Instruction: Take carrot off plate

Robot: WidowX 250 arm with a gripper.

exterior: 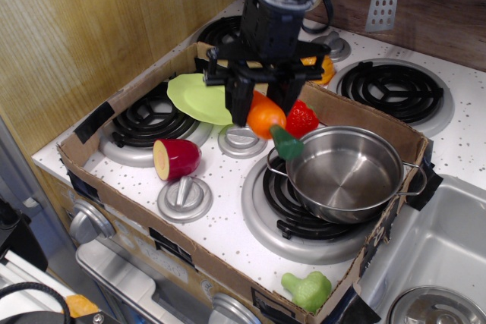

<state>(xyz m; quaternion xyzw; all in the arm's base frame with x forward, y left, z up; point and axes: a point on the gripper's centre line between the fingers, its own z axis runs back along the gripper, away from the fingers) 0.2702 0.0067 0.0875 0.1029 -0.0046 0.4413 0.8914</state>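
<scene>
A cardboard tray is set over the stove top. The steel pot is seen bare inside; the lime-green plate lies on the left burner. The carrot is gripped by the closed gripper, held above the pot's handle, clear of the plate. A strawberry is partly hidden behind.

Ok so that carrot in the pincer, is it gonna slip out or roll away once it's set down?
The carrot looks like smooth, glossy plastic, so it may well slip; the pincer grips only its upper part. It hangs tilted, green end down, by the pot rim. Being round and tapered, it would probably roll in a curve.
</scene>
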